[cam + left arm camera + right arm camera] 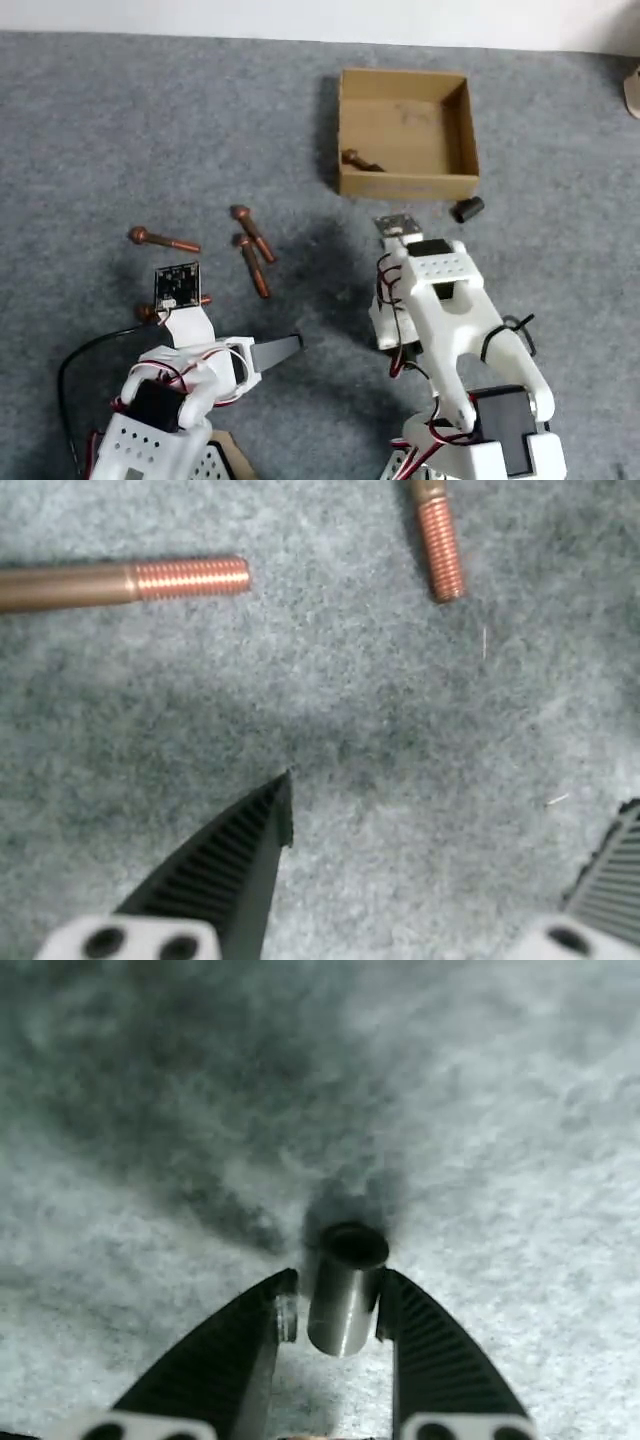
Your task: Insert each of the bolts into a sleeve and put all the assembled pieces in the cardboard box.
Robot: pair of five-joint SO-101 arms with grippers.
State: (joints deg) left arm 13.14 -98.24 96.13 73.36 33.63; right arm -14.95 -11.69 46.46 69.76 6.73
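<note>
sleeve is betw the jaws of the right gripper, not clamped yet. its axis runs roughly along the fingers, w/ the open bore at the fingertip end, facing away from the wrist. prob to be held that way so a bolt can be fed straight into the free end. can't tell if it touches the grey carpet or is just over it.

left gripper is spread wide w/ nothing in it, low over the carpet. two threaded ends lie just ahead of it: a crosswise bolt and a second bolt w/ its tip pointing back toward the jaws. my read: left arm is set up to grab a bolt for the waiting sleeve, so the step in hand is pick-up, not insertion yet.

high view: loose bolts are scattered on the carpet betw the left arm and the cardboard box, well apart from the box. one piece already lies inside by the near wall. looks like a bolt, but too small to say if it's sleeved. a spare sleeve sits on the carpet just outside the box's near corner, close to the right arm.

so most of the job is still left. risk: bolt tip and bore must line up closely, else it jams or knocks the sleeve askew.
</note>
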